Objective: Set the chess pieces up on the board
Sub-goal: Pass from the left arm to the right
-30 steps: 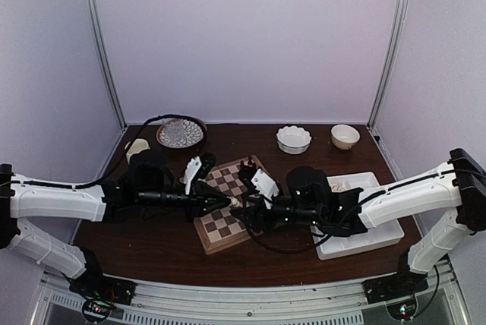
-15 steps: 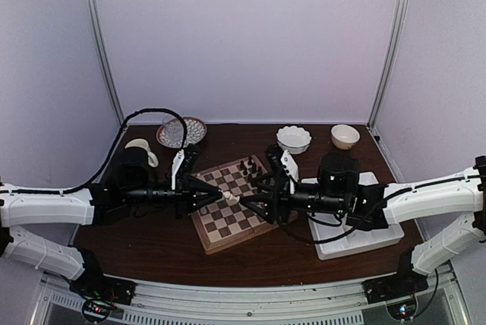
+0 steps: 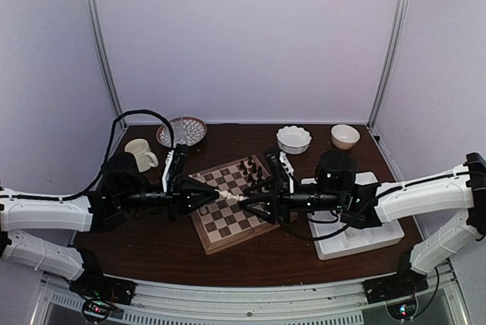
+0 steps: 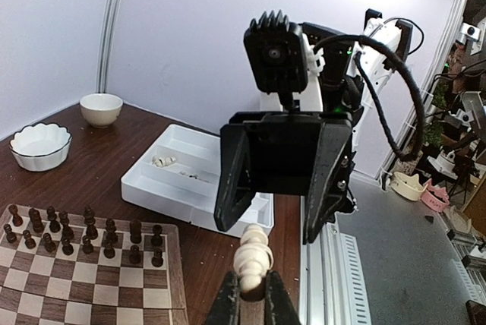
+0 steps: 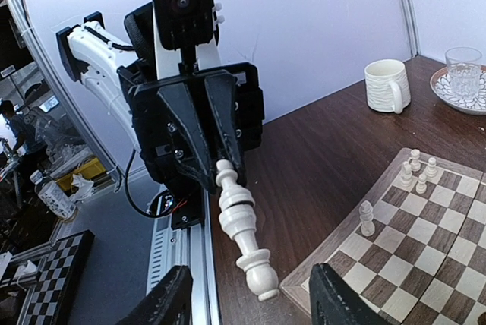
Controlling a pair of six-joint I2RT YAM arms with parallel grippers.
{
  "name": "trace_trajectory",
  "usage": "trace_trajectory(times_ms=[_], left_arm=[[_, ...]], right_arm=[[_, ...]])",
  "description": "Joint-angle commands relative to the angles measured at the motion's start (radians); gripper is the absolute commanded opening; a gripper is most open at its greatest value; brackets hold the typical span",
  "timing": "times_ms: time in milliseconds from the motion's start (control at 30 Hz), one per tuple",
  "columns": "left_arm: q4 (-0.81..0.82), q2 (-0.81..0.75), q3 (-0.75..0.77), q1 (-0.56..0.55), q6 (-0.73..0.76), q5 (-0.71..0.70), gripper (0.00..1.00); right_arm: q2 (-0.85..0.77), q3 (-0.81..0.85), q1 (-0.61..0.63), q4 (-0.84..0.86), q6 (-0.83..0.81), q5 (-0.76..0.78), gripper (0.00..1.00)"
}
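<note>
My left gripper [image 3: 219, 197] is shut on a cream-white chess piece [image 3: 230, 198] and holds it level above the board's near left part. In the left wrist view the piece [image 4: 254, 258] sticks out of the closed fingers [image 4: 226, 302]. My right gripper [image 3: 248, 200] faces it, open, its jaws to either side of the piece's free end without touching. In the right wrist view the piece [image 5: 243, 226] hangs from the left gripper [image 5: 216, 165]. The board [image 3: 203, 243] carries dark pieces [image 3: 247, 165] along its far edge and a few cream ones [image 5: 418, 168].
A white tray [image 3: 363, 243] with loose cream pieces [image 4: 161, 161] lies right of the board. Two white bowls [image 3: 293, 139] [image 3: 345, 136] stand at the back right. A mug [image 3: 140, 153] and a glass on a plate [image 3: 181, 131] stand at the back left.
Both arms have drawn back and levelled out, tips still meeting over the board. The left arm's retreat has uncovered the mug. The piece stays in the left gripper.
</note>
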Motion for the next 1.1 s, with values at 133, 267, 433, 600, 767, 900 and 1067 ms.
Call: trace_trajectory(times_ms=[133,267,433,600,767,900,1067], left_arm=[[0.109,-0.001,-0.015,0.004,-0.02,0.029,0.0],[0.106,0.015,-0.007,0.004,-0.021,0.035,0.0],[0.105,0.041,0.006,0.004,-0.02,0.05,0.0],[0.1,0.043,0.007,0.004,-0.019,0.045,0.0],[0.074,0.039,0.012,0.004,-0.009,0.027,0.0],[0.017,0.022,0.018,0.004,0.017,-0.02,0.0],[-0.247,-0.003,0.098,0.004,0.095,-0.165,0.0]], right_arm=[[0.035,0.025,-0.001,0.074,0.049,-0.082,0.47],[0.036,0.022,-0.003,0.088,0.058,-0.087,0.35],[0.043,0.021,-0.006,0.103,0.071,-0.09,0.25],[0.043,0.02,-0.012,0.105,0.078,-0.092,0.18],[0.047,0.02,-0.02,0.102,0.085,-0.088,0.1],[0.046,0.016,-0.033,0.094,0.089,-0.065,0.04],[0.043,0.007,-0.06,0.05,0.083,0.004,0.0]])
